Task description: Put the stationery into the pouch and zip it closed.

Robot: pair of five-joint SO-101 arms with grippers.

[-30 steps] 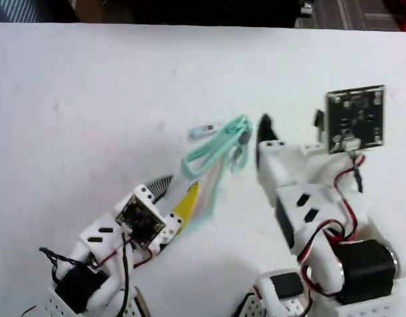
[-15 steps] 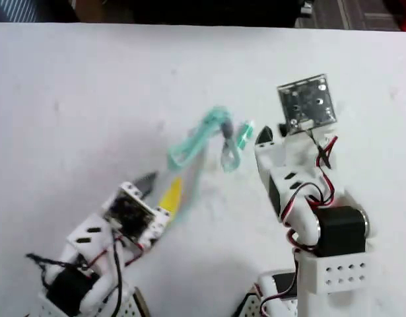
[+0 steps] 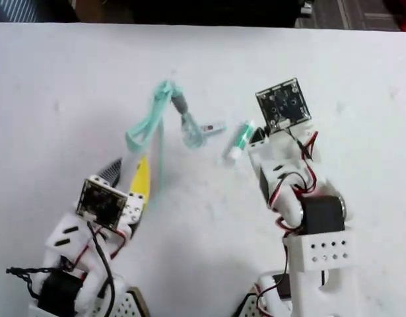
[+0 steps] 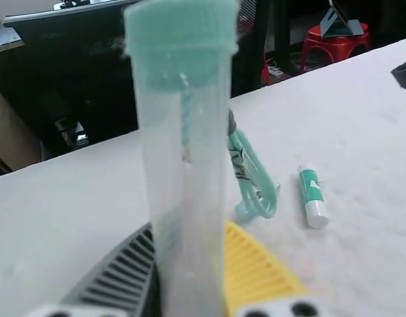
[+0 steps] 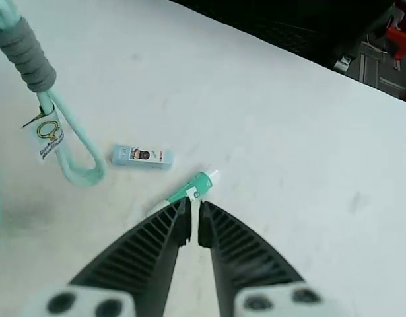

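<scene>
White table (image 3: 70, 79) with two arms, seen from above and from both wrists.

Left arm: enters from the near left corner of the high view. The left gripper (image 3: 128, 172), with one grey and one yellow finger (image 4: 255, 271), is clamped on the lower end of the pouch (image 4: 183, 165).

Right arm: enters from the near right. The right gripper (image 5: 194, 210) points at the table, its fingers drawn close with a narrow slit between them and nothing held.

Pouch: a long clear sleeve with teal trim. It runs from the left gripper away across the table, with the teal end farthest from the arm. In the left wrist view it rises straight up between the fingers.

Strap (image 5: 70, 152): a teal loop hanging from the pouch's far end, bound by a grey wrap (image 5: 31, 56) and carrying a small tag (image 5: 47, 132). The loop hangs above the table between the two arms.

Green-and-white stick (image 3: 239, 140): lying flat just in front of the right fingertips, apart from the pouch.

Small blue item (image 5: 142, 156): lying flat between the strap loop and the stick, near both. What it is cannot be told.
</scene>
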